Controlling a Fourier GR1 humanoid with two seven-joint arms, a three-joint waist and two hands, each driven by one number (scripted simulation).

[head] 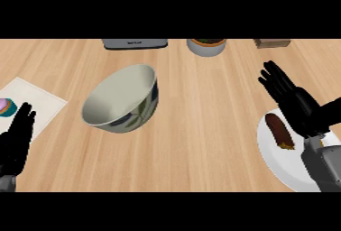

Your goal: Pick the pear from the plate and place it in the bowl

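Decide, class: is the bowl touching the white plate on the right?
Apart. The head view shows a broad strip of bare counter between the bowl and the plate.

Both hands flat, fingers uncurled.
The black right hand (296, 106) stands at the view's right, fingers straight and close together, pointing up and slightly left. Its grey right forearm (324, 166) enters from the lower right corner. The black left hand (16, 140) rests at the lower left edge, fingers straight and upward, above a sliver of grey left forearm (6, 182).
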